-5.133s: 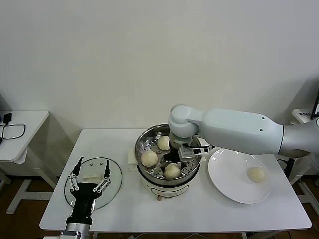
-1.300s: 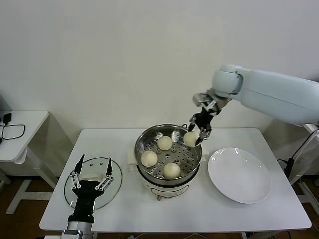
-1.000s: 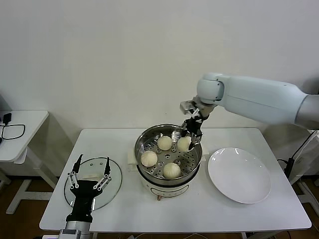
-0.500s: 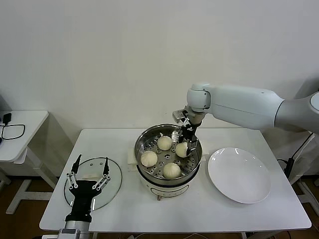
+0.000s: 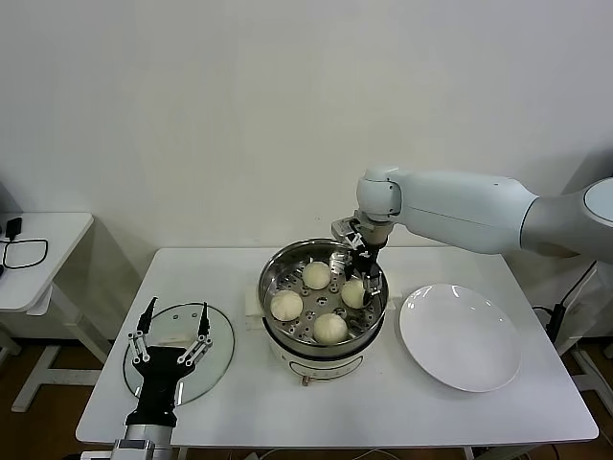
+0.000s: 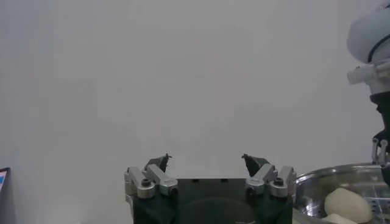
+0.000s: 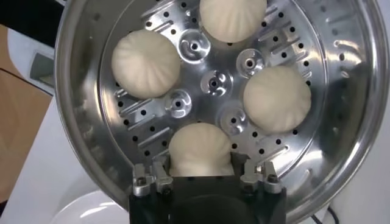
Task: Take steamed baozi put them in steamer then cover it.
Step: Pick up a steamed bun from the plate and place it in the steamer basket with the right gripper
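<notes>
Right gripper was down inside the steamer, on the side toward the plate. Its jaws were opening around one steamed baozi, which sat low at the perforated tray; contact with the tray cannot be told. In the right wrist view the same gripper showed that bun between the two fingers, right at the tray's edge.

Three other buns lay loose on the tray: one at the back, one on the left, one at the front. All four were spaced apart around the tray's centre, none touching.

The steamer stood mid-tabletop on its white base. A white plate lay just beside it on the robot's right, nothing on it.

The cover lay flat on the tabletop at the robot's left, well apart from the steamer, white handle up. Left gripper was over the cover, jaws spread wide, gripping nothing; the left wrist view showed the same gripper with both fingertips apart. A side table with a black cable stood off to the left.
</notes>
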You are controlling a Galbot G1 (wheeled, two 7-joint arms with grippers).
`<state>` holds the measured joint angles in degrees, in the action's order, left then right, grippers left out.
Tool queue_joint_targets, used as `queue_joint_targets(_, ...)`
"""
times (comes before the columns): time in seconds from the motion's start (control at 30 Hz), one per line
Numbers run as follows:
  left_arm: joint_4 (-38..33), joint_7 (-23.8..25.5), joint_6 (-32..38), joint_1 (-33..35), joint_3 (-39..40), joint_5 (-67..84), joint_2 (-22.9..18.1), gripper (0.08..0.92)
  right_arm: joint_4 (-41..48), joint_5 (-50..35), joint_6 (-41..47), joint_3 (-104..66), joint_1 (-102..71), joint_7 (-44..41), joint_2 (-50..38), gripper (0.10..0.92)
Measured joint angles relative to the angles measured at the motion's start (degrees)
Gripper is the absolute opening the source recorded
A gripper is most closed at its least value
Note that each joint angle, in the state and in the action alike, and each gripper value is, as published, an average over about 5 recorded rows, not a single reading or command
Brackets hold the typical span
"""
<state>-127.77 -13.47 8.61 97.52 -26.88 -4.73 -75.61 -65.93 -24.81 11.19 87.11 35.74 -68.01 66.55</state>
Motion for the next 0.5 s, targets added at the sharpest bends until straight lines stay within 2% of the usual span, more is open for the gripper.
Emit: queue_joint_targets(0.5,0.6,-0.29,-0.27,-0.31,-0.32,-1.07,0.39,0.823,-3.14,-1.21,-2.2,-2.45,0.95,2.68,-3.33,0.823)
